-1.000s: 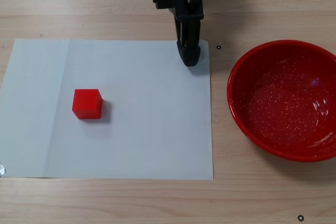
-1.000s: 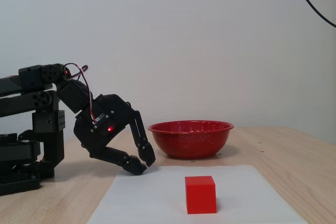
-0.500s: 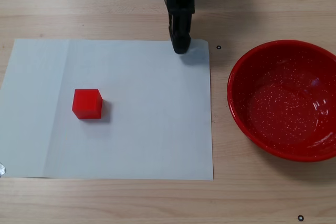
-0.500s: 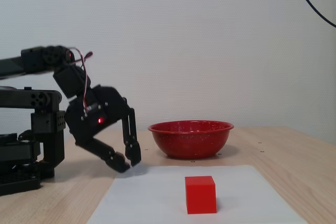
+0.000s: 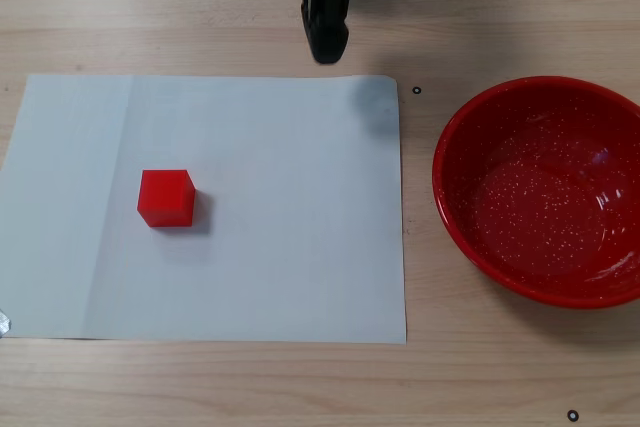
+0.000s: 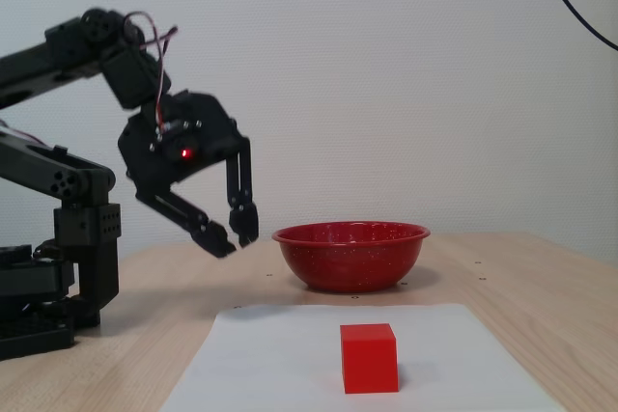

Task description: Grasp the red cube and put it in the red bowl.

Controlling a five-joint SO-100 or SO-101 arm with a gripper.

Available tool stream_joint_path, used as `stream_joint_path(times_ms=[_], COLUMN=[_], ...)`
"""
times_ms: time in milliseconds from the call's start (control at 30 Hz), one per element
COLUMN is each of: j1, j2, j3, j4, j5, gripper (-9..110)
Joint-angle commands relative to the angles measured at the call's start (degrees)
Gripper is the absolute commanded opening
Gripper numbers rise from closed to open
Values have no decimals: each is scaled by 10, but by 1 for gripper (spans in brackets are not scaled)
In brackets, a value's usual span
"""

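One red cube (image 5: 165,198) sits flat on a white sheet of paper (image 5: 280,247), toward the sheet's nine o'clock side in the fixed view from above. In the low side-on fixed view the same cube (image 6: 369,358) stands near the front edge of the paper (image 6: 280,359). The red bowl (image 5: 545,190) rests on the bare wooden worktop (image 5: 150,7) just off the paper's three o'clock edge, apart from it, with fine white speckles inside. My end effector (image 6: 232,240) hangs in the air above the worktop, its fingers spread a little apart and holding nothing, tips pointing down. From above, it (image 5: 325,47) lies at about twelve o'clock from the paper, just beyond the sheet's far edge, well apart from both cube and bowl (image 6: 351,254).
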State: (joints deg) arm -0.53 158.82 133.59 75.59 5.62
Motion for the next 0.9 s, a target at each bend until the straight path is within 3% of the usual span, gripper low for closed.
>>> stream_joint_path(times_ms=[0,867], j1=[-16,-138], j2=[-33,-476], j3=[-94,-627], j4=[18,194], j5=[16,61], gripper=[0,0])
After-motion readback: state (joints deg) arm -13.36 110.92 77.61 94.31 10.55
